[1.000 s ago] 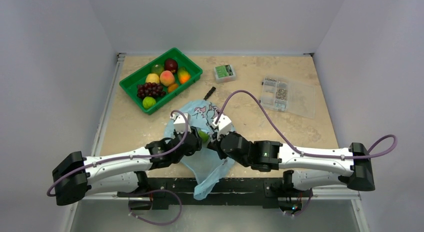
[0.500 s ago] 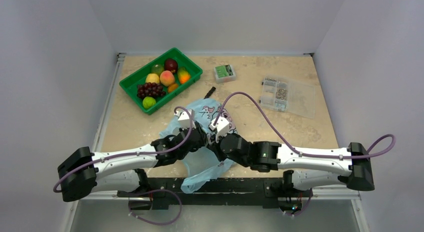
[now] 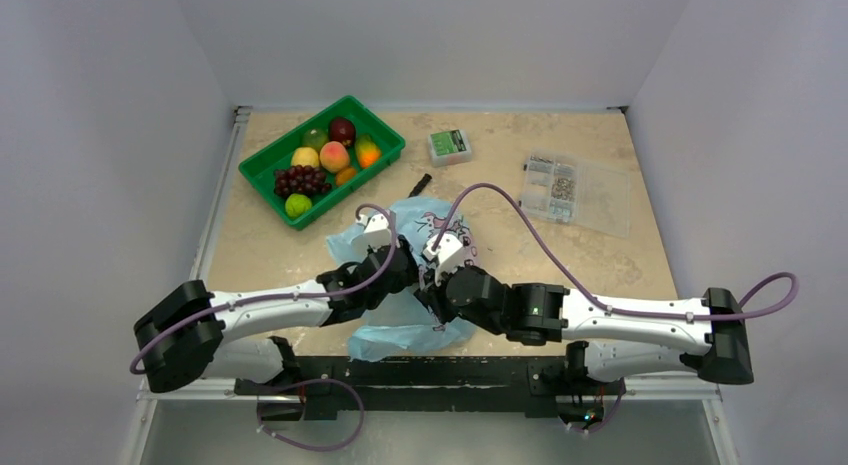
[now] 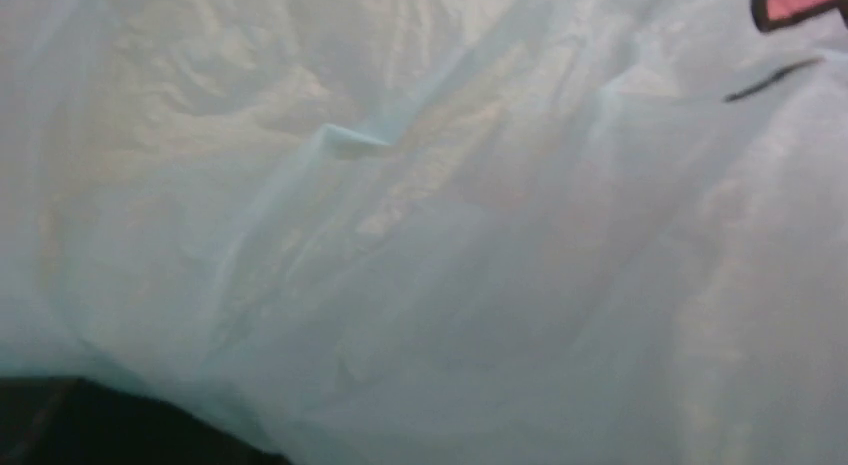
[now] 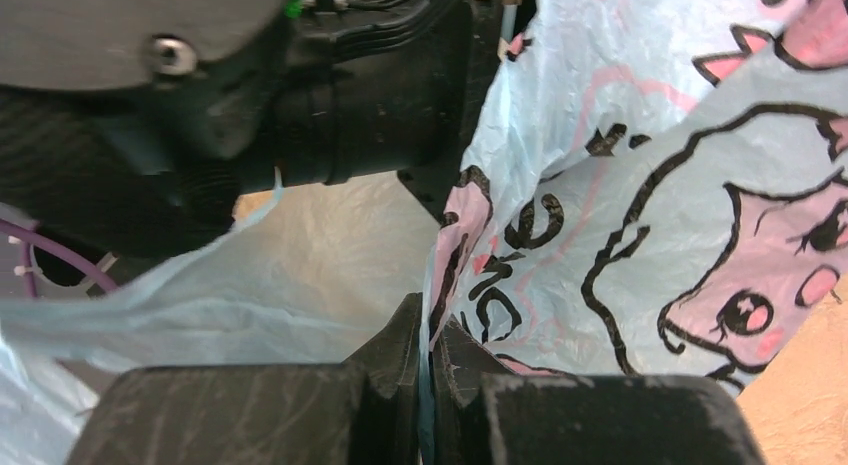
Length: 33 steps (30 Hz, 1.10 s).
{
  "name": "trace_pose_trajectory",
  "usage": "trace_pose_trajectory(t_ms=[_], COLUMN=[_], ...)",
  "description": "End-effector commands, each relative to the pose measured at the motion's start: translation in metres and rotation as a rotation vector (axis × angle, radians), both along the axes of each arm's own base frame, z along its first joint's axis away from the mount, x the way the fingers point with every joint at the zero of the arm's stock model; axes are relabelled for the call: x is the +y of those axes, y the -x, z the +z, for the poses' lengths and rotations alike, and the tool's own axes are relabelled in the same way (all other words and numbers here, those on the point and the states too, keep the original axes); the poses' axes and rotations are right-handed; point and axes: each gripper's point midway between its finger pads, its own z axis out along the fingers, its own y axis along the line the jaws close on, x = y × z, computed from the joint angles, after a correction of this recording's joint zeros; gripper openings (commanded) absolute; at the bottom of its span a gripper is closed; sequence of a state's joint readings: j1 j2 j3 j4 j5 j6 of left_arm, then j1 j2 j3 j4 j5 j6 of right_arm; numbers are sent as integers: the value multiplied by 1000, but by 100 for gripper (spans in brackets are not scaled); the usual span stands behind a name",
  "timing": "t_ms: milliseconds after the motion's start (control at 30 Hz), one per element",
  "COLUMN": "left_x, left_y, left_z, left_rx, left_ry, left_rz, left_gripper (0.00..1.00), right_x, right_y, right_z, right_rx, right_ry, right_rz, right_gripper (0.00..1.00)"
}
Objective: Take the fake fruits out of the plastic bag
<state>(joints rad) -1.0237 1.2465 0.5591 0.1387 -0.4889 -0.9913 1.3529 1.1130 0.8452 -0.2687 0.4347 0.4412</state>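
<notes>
So, right pincer (image 5: pixel 430 360) is clamped on the thin light-blue cartoon-print plastic bag (image 5: pixel 640 185) mid-frame, probably holding it open. Left pincer (image 3: pixel 392 268) is buried in the film, can't tell its state. The glossy fake fruits (image 3: pixel 318 160) sit in the green rectangular tray (image 3: pixel 362 177), upper left.

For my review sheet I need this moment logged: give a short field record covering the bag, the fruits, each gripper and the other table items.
bag: plastic bag crumpled on the table, between both wrists
right gripper: right gripper shut on the bag's edge
left gripper: left gripper against the bag; its camera shows only film, fingers hidden
fruits: fake fruits in the green tray; none visible in the bag
other: small green box, clear organizer
</notes>
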Motion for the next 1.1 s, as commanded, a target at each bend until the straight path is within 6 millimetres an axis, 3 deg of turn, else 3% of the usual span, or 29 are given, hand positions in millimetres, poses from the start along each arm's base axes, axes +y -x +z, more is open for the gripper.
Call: trace_pose_trajectory(t_ms=[0, 200, 400, 533, 633, 833, 967, 1067], left_x=[7, 2, -22, -23, -23, -24, -17, -12], left_y=[-21, -32, -38, -39, -44, -42, -35, -27], left_z=[11, -3, -39, -58, -60, -37, -17, 2], left_rx=[-45, -27, 19, 49, 26, -17, -42, -75], left_ry=[-85, -164, -220, -262, -310, -311, -295, -252], left_rz=[93, 127, 64, 70, 52, -8, -33, -68], left_gripper=[47, 72, 79, 73, 58, 27, 15, 10], right_x=[0, -3, -15, -26, -33, -50, -56, -59], right_y=[0, 0, -3, -2, -2, -7, -9, -8], right_z=[16, 12, -9, -25, -35, -56, -61, -64], right_rx=[-16, -13, 14, 69, 115, 147, 136, 135], right_ry=[-55, -61, -41, -57, -86, -61, -45, -40], right_rz=[7, 18, -23, -93, -154, -268, -288, -289], right_gripper=[0, 0, 0, 0, 0, 0, 0, 0])
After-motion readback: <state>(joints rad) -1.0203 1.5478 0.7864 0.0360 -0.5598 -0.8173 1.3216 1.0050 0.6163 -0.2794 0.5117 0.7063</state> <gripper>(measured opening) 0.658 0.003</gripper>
